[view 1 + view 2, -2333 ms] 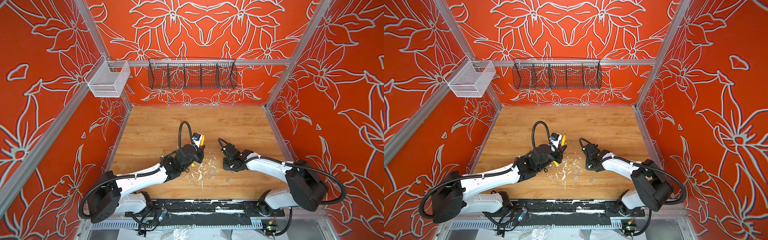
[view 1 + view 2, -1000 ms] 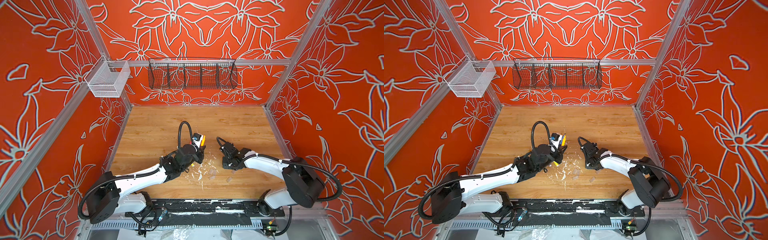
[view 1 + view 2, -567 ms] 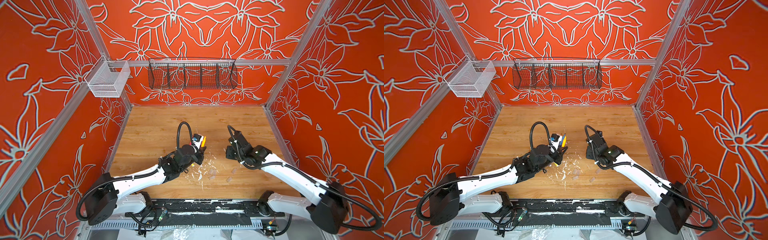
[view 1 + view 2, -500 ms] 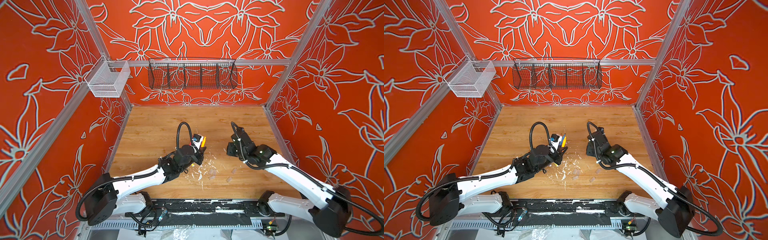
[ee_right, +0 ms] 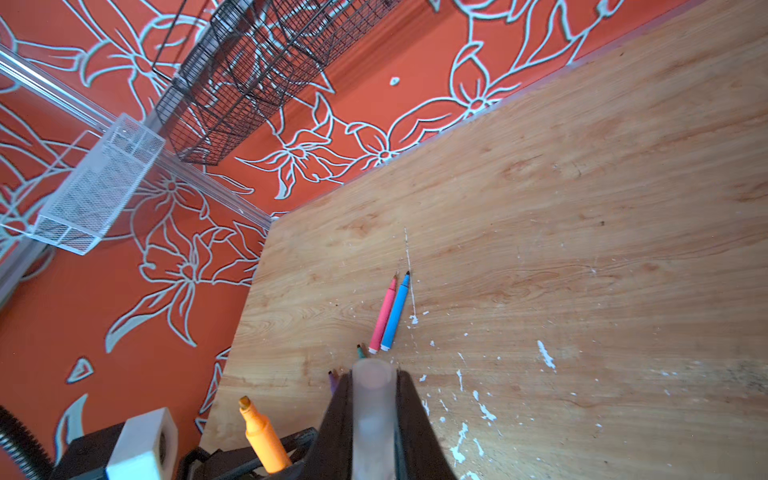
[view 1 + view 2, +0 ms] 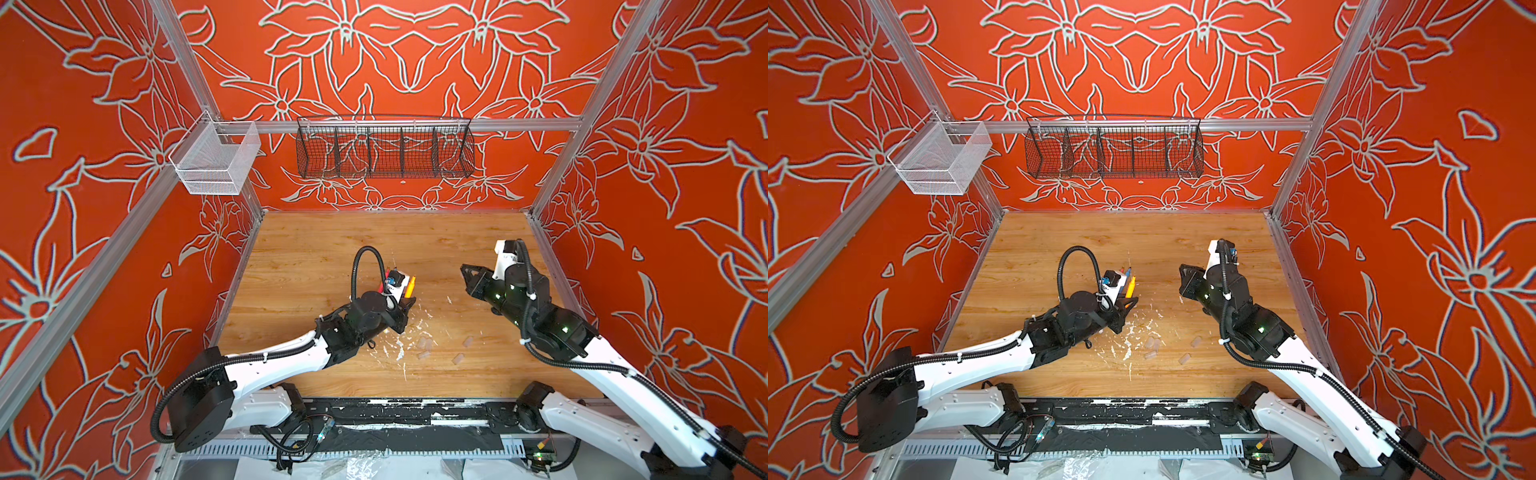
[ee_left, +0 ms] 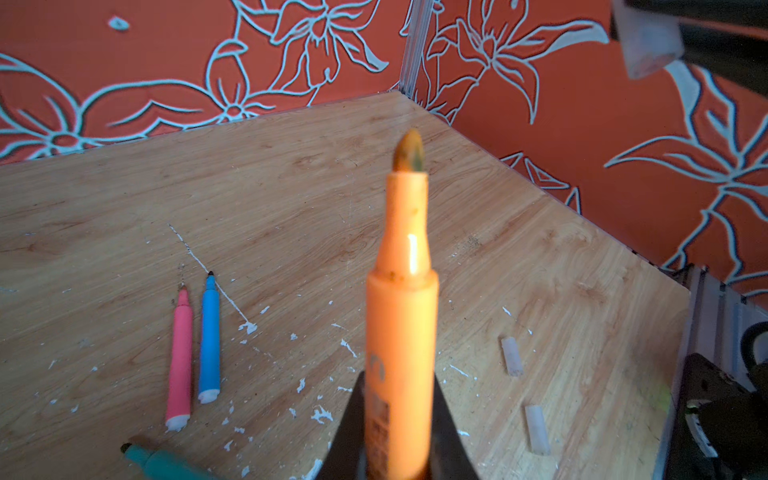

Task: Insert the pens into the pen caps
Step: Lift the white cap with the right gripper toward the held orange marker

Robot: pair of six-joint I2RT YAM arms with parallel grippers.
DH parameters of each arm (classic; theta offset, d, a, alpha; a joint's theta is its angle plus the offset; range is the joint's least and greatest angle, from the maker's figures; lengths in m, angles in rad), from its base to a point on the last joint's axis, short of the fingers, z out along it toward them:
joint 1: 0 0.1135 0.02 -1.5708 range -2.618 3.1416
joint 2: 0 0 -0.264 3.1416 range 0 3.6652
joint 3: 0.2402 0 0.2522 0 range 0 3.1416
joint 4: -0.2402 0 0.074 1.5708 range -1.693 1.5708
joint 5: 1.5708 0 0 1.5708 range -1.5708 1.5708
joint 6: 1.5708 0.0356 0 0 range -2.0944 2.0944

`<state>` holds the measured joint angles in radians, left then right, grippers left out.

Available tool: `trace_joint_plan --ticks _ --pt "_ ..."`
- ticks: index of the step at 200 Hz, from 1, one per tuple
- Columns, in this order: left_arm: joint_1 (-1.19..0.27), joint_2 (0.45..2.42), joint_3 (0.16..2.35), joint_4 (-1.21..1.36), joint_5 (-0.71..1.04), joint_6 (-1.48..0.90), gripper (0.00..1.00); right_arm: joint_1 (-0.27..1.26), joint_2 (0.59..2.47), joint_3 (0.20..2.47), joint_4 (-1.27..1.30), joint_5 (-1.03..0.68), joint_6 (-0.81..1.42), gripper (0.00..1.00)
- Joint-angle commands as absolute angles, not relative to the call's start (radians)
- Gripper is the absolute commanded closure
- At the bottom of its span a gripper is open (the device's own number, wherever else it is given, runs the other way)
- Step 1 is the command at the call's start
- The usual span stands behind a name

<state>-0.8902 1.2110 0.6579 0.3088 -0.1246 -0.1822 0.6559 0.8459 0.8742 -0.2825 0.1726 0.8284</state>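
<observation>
Pinching the orange pen [image 7: 401, 316] tight in the left hand [image 7: 399, 390] and squeezing a clear pen cap [image 5: 371, 419] in the right hand [image 5: 372, 376].

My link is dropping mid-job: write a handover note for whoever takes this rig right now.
Left gripper: shut on the orange plastic marker pen, tip exposed.
Right gripper: shut on a clear stubby plastic cap.
Pink marker pen and blue marker pen lie side by side, uncapped, on the wooden table; five loose clear caps lie nearby.
Done: none capped in view.
Left: cap the orange pen, then the others.
</observation>
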Motion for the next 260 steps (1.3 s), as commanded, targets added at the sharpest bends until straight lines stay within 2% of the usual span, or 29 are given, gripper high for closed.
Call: trace_joint_plan --ticks 1,55,170,260 --pt "-0.89 1.208 0.657 0.347 -0.083 -0.173 1.0 0.663 0.828 0.808 -0.105 0.106 0.879 1.0" --pt "-0.89 1.203 0.653 0.357 -0.053 -0.172 1.0 0.702 0.832 0.707 0.069 0.057 0.899 1.0" --pt "-0.89 1.203 0.65 0.37 -0.008 -0.17 1.0 0.777 0.954 0.722 0.23 0.061 0.891 1.0" --pt "-0.89 1.2 0.65 0.369 -0.002 -0.17 1.0 0.843 0.989 0.762 0.247 0.09 0.836 1.0"
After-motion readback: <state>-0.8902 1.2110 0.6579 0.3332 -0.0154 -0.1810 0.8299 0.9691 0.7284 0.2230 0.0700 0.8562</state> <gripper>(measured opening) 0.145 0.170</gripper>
